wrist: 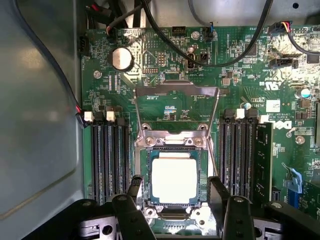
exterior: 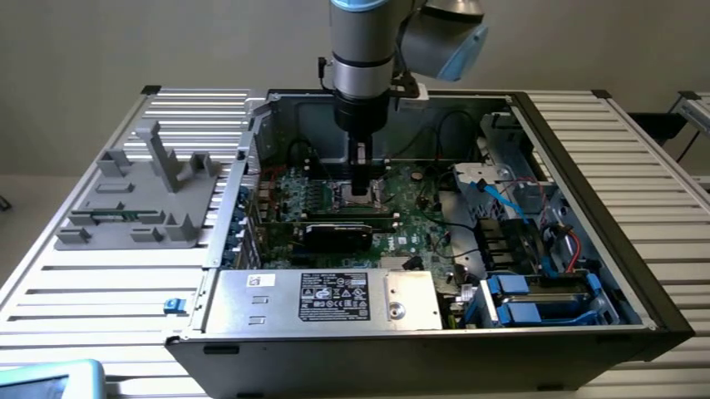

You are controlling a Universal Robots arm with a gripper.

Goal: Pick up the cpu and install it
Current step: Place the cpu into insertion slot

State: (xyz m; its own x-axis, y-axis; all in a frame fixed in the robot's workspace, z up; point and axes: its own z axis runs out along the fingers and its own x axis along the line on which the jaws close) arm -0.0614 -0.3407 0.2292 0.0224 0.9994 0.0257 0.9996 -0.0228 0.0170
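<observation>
The cpu [wrist: 174,181], a flat square chip with a pale silver top, lies inside the motherboard's socket [wrist: 172,212]. The socket's metal load frame [wrist: 176,92] is swung open beyond it. My gripper [wrist: 175,186] hangs straight over the socket, and its two black fingers [wrist: 136,189] stand on either side of the chip with a small gap to each edge. The jaws are open and hold nothing. In the exterior view the gripper [exterior: 361,184] reaches down into the open computer case [exterior: 577,166], just above the socket [exterior: 357,197].
RAM slots [wrist: 107,155] flank the socket, with one module [wrist: 263,160] seated. Black cables [wrist: 200,55] loop over the board. A black card [exterior: 349,229] lies near the socket, with the power supply [exterior: 332,295] in front. A grey fixture [exterior: 145,195] stands on the slatted table at the exterior view's left.
</observation>
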